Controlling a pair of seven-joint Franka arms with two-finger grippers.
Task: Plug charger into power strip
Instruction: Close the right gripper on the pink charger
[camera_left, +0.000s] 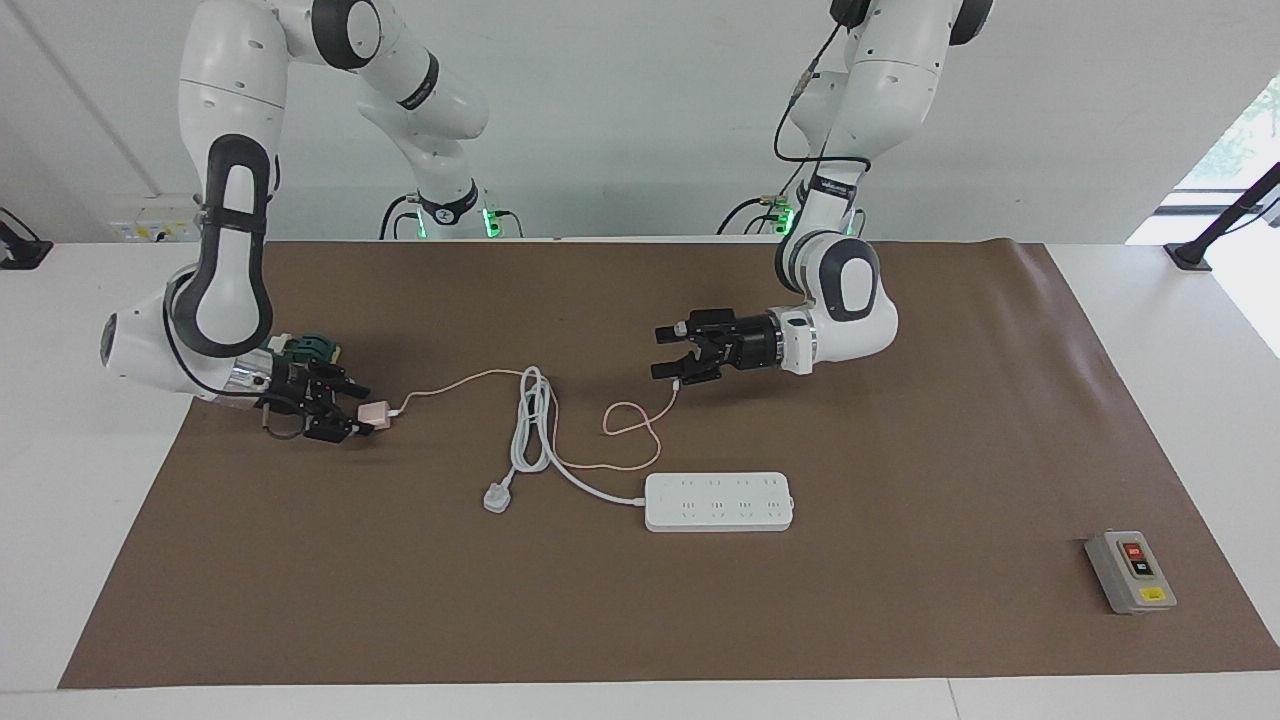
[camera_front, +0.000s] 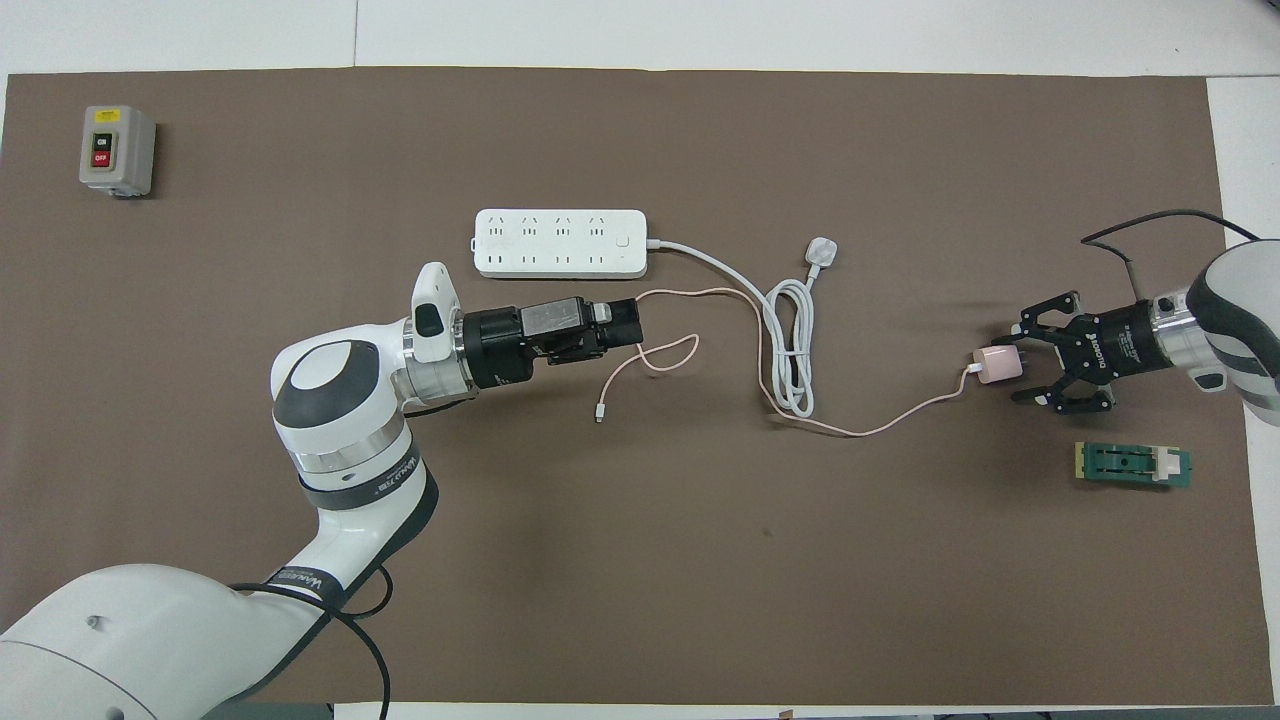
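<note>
The pale-pink charger (camera_left: 375, 413) (camera_front: 1000, 365) lies on the brown mat toward the right arm's end of the table. My right gripper (camera_left: 357, 412) (camera_front: 1008, 370) is low at it, closing on it from both sides. Its thin pink cable (camera_left: 630, 420) (camera_front: 660, 355) runs across the mat to a loop and a small connector (camera_front: 599, 411). The white power strip (camera_left: 718, 501) (camera_front: 560, 243) lies mid-table, farther from the robots than the loop. My left gripper (camera_left: 668, 362) (camera_front: 632, 335) hangs open over the cable loop, holding nothing.
The strip's thick white cord (camera_left: 530, 420) (camera_front: 790, 350) lies coiled across the pink cable and ends in a grey-white plug (camera_left: 497, 497) (camera_front: 822, 250). A grey switch box (camera_left: 1130, 572) (camera_front: 117, 150) sits toward the left arm's end. A small green part (camera_front: 1133, 465) lies beside the right gripper.
</note>
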